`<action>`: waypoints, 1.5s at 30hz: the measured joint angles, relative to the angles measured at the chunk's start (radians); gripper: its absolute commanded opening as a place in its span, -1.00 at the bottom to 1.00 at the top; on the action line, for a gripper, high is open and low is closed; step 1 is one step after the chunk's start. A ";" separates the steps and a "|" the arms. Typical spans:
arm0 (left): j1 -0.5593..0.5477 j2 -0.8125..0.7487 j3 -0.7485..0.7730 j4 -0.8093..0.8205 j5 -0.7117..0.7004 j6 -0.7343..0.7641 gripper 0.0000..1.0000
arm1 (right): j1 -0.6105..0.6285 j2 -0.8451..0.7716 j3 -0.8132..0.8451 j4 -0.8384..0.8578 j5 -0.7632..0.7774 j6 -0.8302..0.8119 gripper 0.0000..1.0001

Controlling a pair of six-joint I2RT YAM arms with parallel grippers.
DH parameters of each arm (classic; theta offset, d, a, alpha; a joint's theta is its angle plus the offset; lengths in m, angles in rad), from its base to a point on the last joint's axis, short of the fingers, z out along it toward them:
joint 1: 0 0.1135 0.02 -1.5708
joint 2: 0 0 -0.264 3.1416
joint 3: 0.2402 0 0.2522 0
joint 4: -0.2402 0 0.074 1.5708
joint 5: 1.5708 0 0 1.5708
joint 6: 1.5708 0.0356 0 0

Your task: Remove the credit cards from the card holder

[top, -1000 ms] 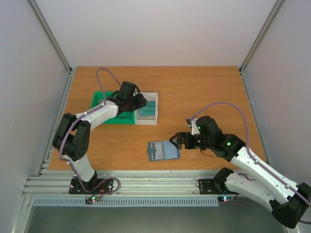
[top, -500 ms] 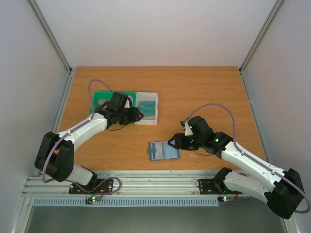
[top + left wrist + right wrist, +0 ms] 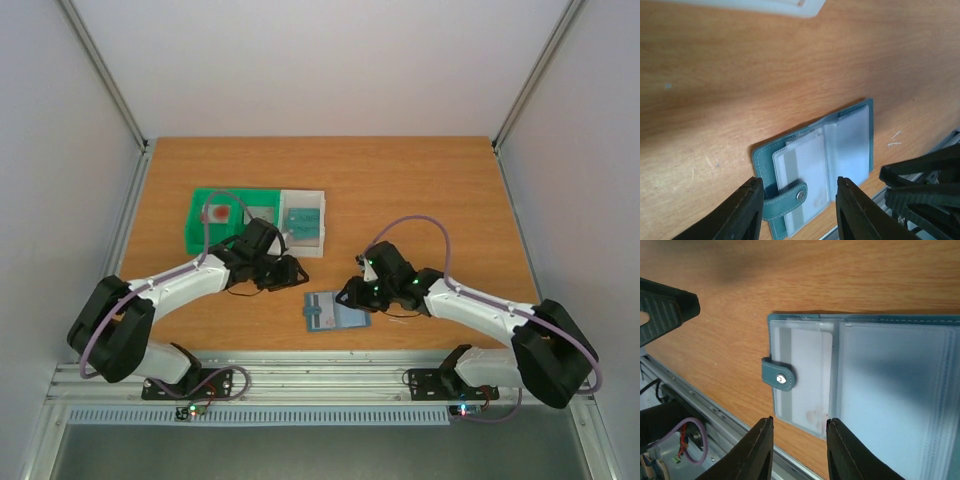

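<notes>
Two arms converged on the open card holder (image 3: 336, 311): left pincer (image 3: 289, 272) left the trays (image 3: 198, 225), right pincer (image 3: 350, 294) narrowed; I saw both apart, empty. Cards (image 3: 807, 380) still pocketed.

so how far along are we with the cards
Done: a pale card lies in the green tray, and what looks like a teal card in the white tray. In hand: nothing gripped; the left gripper and right gripper hover open at the open holder. Left: at least one sleeved card sits in the holder, faint red mark showing.
</notes>
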 measured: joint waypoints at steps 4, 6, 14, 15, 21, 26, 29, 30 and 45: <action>-0.003 0.005 -0.055 0.068 0.047 -0.029 -0.11 | 0.019 0.072 0.000 0.037 0.000 0.000 -0.45; -0.003 0.019 -0.076 0.109 0.072 -0.045 -0.08 | 0.025 0.098 0.000 0.055 0.000 0.002 -0.47; -0.012 0.121 -0.104 0.254 0.139 -0.106 -0.07 | 0.026 0.172 -0.021 0.121 0.008 0.003 -0.56; -0.012 0.135 -0.106 0.277 0.147 -0.113 -0.07 | 0.026 0.181 -0.026 0.128 0.009 0.003 -0.57; -0.014 0.179 -0.121 0.357 0.169 -0.148 -0.07 | 0.026 0.208 -0.043 0.159 0.014 0.003 -0.62; -0.014 0.192 -0.127 0.377 0.172 -0.166 -0.06 | 0.026 0.217 -0.056 0.192 0.016 0.003 -0.63; -0.014 0.200 -0.127 0.385 0.172 -0.169 -0.06 | 0.026 0.223 -0.063 0.215 0.015 0.003 -0.64; -0.014 0.203 -0.127 0.388 0.172 -0.171 -0.06 | 0.026 0.225 -0.066 0.224 0.015 0.004 -0.64; -0.059 0.209 -0.214 0.639 0.266 -0.369 -0.08 | 0.027 0.211 -0.096 0.273 0.015 0.024 -0.63</action>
